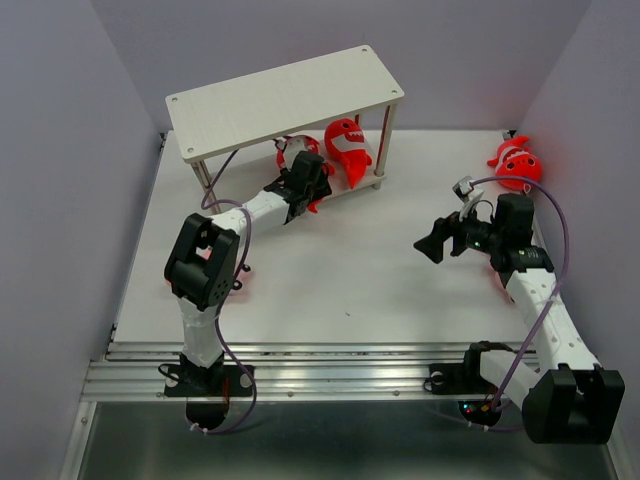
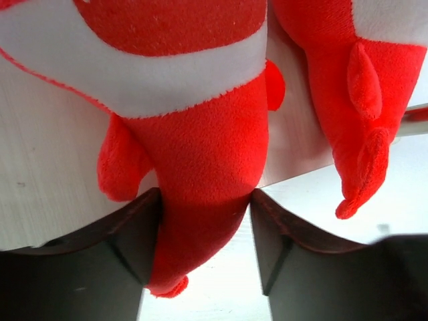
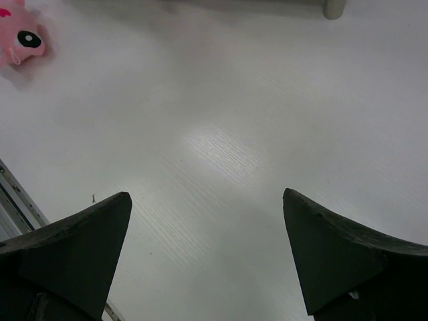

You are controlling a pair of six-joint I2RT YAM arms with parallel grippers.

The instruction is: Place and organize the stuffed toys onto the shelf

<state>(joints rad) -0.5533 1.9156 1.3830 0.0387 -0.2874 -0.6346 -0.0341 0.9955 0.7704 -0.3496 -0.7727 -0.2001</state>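
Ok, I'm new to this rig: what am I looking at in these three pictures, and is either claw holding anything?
Two robot arms are bolted at the near edge of a table, each ending in a two-finger gripper. The wide picture looks down from above and behind; the other two come from a camera on each wrist. The left gripper reaches into the lower tier of the shelf, fingers either side of the tail of a red shark; whether they grip it is unclear. A second red shark lies beside it. The right gripper hangs open and empty over the table. A third red shark sits near the table's right edge, and a pink toy shows in the right wrist view.
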